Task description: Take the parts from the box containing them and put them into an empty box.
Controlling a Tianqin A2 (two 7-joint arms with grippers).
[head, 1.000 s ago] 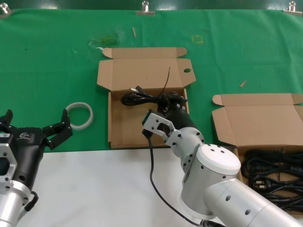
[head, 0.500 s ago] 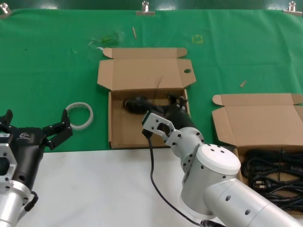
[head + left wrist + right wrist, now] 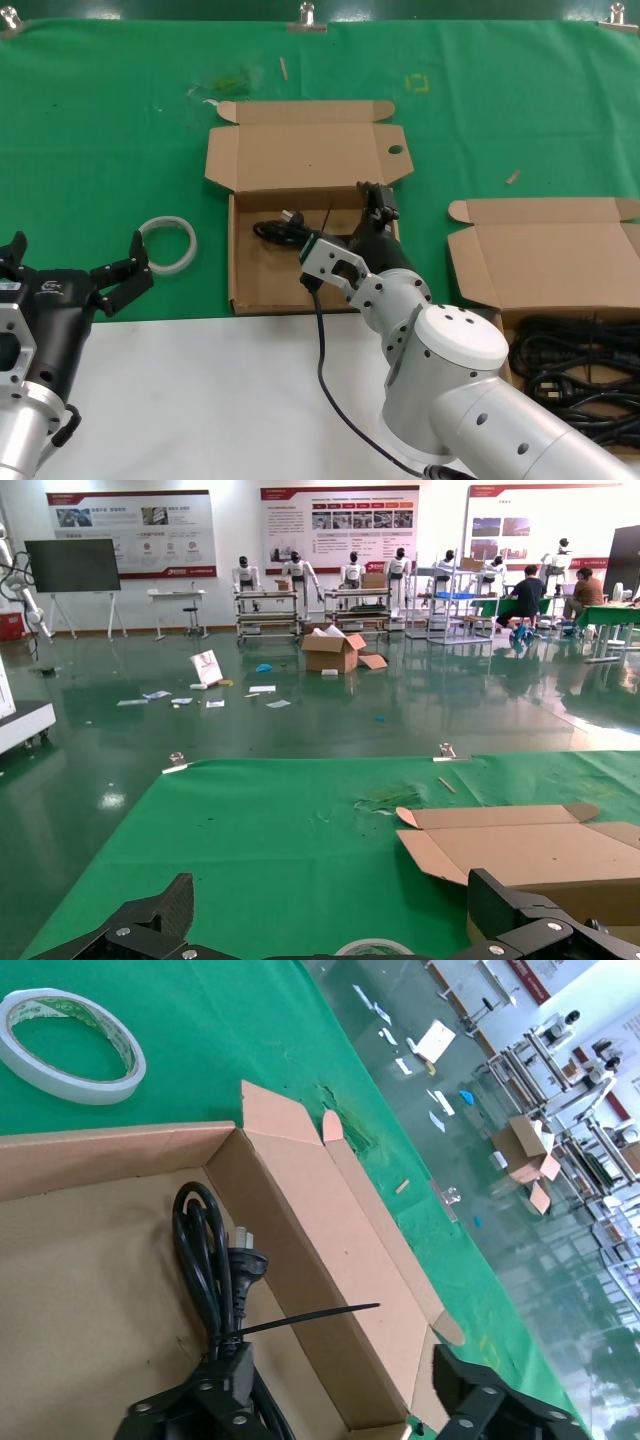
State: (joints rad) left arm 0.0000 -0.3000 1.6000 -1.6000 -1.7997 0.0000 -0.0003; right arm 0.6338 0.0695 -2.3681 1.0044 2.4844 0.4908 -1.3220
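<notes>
1. Green cloth (image 3: 110,130) covers the far half of the work surface, and a plain white tabletop (image 3: 200,400) fills the near part.
2. At the centre sits a shallow brown cardboard box with a small round hole in its raised flap lid (image 3: 300,150); its near right corner is hidden behind the right arm.
3. One black coiled power cable with a plug (image 3: 285,230) lies on this box's floor near the back wall, a thin black tie sticking up from the bundle; the right wrist view shows it too (image 3: 215,1270).
4. The right gripper (image 3: 378,205) is at the box's back right corner, above the cable; its fingers stand spread apart and hold nothing.
5. At the right edge, a second shallow brown cardboard box with a plain flap lid (image 3: 545,250) holds more black cable bundles (image 3: 575,365); it is cut off by the picture's edge and partly hidden by the arm.
6. A white translucent tape ring (image 3: 168,243) lies on the cloth left of the centre box.
7. The left gripper (image 3: 75,270) hovers at the near left, fingers wide apart and empty.
</notes>
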